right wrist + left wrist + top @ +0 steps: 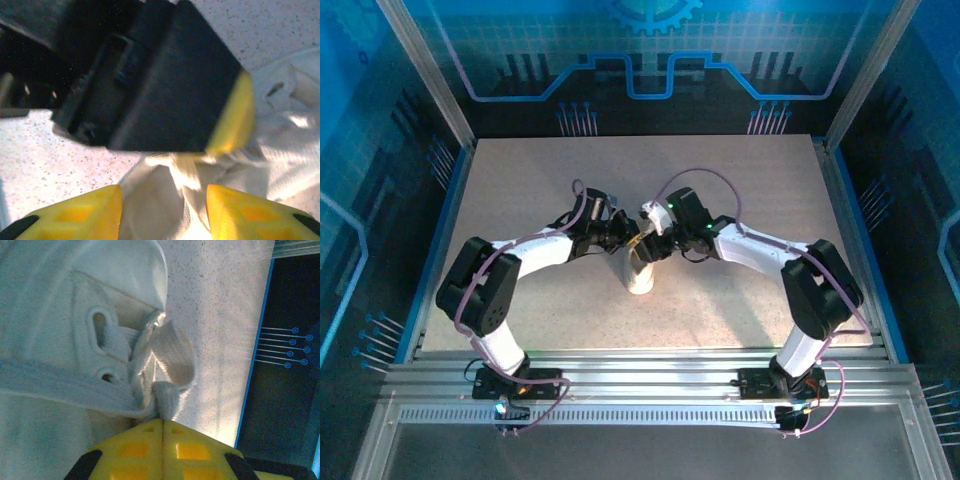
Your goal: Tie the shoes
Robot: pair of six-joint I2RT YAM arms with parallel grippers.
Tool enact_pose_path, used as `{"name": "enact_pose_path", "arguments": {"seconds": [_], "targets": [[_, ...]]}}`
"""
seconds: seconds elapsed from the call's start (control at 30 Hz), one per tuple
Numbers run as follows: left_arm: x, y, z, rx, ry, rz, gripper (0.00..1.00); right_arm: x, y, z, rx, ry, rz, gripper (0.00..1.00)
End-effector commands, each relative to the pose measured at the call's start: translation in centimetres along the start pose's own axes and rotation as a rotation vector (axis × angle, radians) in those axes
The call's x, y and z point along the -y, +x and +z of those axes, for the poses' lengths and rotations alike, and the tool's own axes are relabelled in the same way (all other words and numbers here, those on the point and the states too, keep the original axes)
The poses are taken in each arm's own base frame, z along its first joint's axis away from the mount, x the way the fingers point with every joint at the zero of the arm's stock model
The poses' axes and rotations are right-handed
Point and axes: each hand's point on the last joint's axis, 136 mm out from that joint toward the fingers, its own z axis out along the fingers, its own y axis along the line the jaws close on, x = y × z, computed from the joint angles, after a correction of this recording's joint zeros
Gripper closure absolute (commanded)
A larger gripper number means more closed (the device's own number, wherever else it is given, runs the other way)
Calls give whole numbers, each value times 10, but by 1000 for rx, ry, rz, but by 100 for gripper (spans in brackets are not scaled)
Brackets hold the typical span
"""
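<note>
The sneaker (pixel 640 275) sits in the middle of the worktop (pixel 520 190). The left claw (pixel 623 237) meets its laces (pixel 172 355) from the left, the right claw (pixel 652 240) just opposite.

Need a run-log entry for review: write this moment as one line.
stage: lace handling | left gripper: shut on lace | right gripper: open, over sneaker | sneaker: on table, between both arms

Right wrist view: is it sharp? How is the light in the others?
Right wrist view: left gripper blurred, glare on the shoe. Left wrist view: lace sharp and bright, shoe in bluish shade. Top view: sharp, a bright patch around the shoe.
</note>
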Motion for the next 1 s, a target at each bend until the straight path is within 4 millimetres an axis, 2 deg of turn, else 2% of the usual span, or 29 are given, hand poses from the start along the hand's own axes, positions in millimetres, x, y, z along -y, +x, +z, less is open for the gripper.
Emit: {"name": "enact_pose_path", "arguments": {"seconds": [0.0, 0.13, 0.27, 0.53, 0.73, 0.97], "targets": [[4, -2, -10, 17, 34, 40, 100, -3, -10, -22, 74, -78, 103, 53], [3, -1, -7, 10, 50, 33, 100, 12, -17, -40, 147, -114, 246, 56], [2, -2, -5, 21, 63, 27, 100, 22, -17, -45, 168, -120, 320, 59], [13, -3, -5, 19, 115, 50, 100, 41, -13, -35, 157, -55, 461, 74], [14, -3, -4, 18, 123, 52, 100, 40, -22, -22, 158, -96, 518, 72], [19, -5, -3, 14, 144, 50, 100, 38, -21, -9, 129, -114, 517, 71]]}}
